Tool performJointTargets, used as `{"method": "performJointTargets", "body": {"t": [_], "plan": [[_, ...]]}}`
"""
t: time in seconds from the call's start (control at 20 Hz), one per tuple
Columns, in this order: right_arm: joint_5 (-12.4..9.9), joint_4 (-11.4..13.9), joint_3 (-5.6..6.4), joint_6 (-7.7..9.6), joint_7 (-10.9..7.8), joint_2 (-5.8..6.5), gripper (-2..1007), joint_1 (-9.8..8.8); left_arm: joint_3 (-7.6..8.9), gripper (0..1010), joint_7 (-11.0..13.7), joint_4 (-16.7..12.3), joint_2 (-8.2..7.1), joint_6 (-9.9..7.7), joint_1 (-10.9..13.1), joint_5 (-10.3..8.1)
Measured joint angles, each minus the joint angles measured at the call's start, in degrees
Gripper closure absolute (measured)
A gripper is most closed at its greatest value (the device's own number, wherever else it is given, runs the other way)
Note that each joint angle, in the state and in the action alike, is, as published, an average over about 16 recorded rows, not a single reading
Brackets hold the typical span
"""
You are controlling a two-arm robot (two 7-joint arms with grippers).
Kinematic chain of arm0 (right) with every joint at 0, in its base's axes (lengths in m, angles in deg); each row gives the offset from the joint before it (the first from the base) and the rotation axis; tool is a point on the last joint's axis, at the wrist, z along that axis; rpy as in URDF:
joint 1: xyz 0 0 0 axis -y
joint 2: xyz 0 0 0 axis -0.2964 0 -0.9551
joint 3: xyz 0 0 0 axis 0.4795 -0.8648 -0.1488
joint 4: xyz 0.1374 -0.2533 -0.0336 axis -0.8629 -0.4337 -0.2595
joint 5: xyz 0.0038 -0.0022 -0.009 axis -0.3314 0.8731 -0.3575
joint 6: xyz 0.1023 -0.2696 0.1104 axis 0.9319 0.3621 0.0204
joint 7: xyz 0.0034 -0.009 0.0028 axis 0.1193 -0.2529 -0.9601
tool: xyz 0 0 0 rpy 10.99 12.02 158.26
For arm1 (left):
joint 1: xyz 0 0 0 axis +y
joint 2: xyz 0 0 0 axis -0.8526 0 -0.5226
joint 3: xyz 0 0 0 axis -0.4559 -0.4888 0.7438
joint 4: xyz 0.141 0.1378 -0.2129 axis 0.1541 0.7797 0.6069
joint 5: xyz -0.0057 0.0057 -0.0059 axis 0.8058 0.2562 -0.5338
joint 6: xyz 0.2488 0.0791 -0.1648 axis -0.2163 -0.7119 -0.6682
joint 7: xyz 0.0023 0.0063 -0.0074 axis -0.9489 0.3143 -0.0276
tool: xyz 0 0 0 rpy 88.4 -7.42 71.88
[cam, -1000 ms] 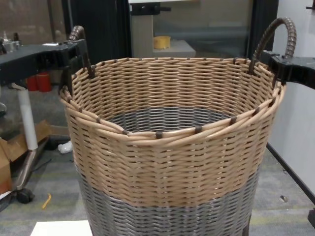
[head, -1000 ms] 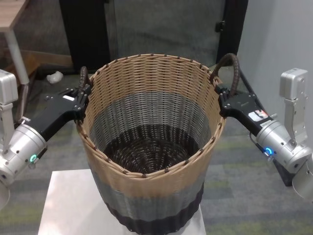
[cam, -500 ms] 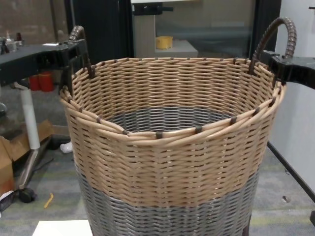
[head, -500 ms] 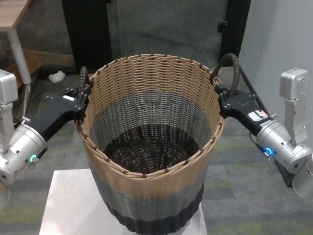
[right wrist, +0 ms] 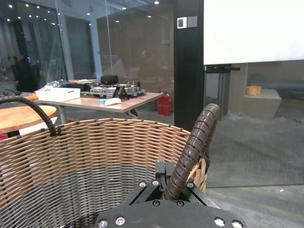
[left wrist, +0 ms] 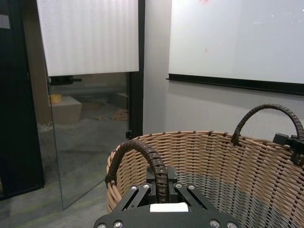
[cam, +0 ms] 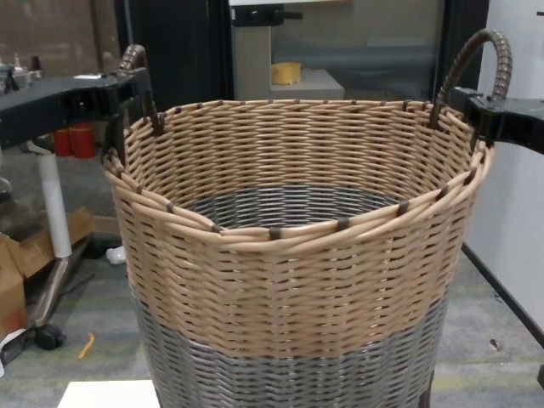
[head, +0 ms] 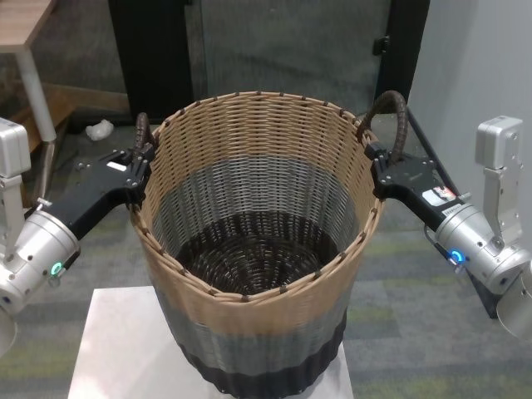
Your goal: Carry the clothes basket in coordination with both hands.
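Note:
The clothes basket is large, round and wicker, with a tan top, a grey middle and a dark base. It fills the centre of the head and chest views. My left gripper is shut on the basket's left loop handle; the left wrist view shows the handle between the jaws. My right gripper is shut on the right loop handle, also seen in the right wrist view. The basket's base is over a white table. The basket is empty inside.
A wooden table stands at the far left and a pale wall at the right. A black panel stands behind the basket. In the chest view a cardboard box lies on the floor at the left.
The room behind has slid a little to the right in the head and chest views. The basket and both grippers keep the same places in view, still gripping the handles.

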Motion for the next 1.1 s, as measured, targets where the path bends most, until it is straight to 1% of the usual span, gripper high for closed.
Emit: {"method": "performJointTargets", "body": {"t": [0.2, 0.4, 0.7, 0.9, 1.1], "plan": [[0.09, -0.56, -0.17, -0.23, -0.05, -0.11, 995, 0.3, -0.07, 859, 0.42, 0.74, -0.07, -0.07, -0.17, -0.44], [0.37, -2.06, -0.59, -0.77, -0.18, -0.51, 995, 1.04, -0.18, 859, 0.88, 1.79, -0.34, -0.22, -0.44, -0.84], [1.14, -5.71, -1.78, -1.78, -0.62, -1.64, 995, 2.57, -0.28, 859, 0.81, 3.73, -1.04, -0.45, -0.84, -0.7], [1.74, -8.52, -2.82, -2.46, -1.18, -2.53, 995, 3.57, -0.24, 859, 0.4, 5.02, -1.39, -0.52, -0.99, -0.05], [2.27, -10.83, -3.77, -2.89, -1.76, -3.23, 995, 4.19, -0.14, 859, -0.12, 6.31, -1.52, -0.43, -1.05, 0.88]]}}
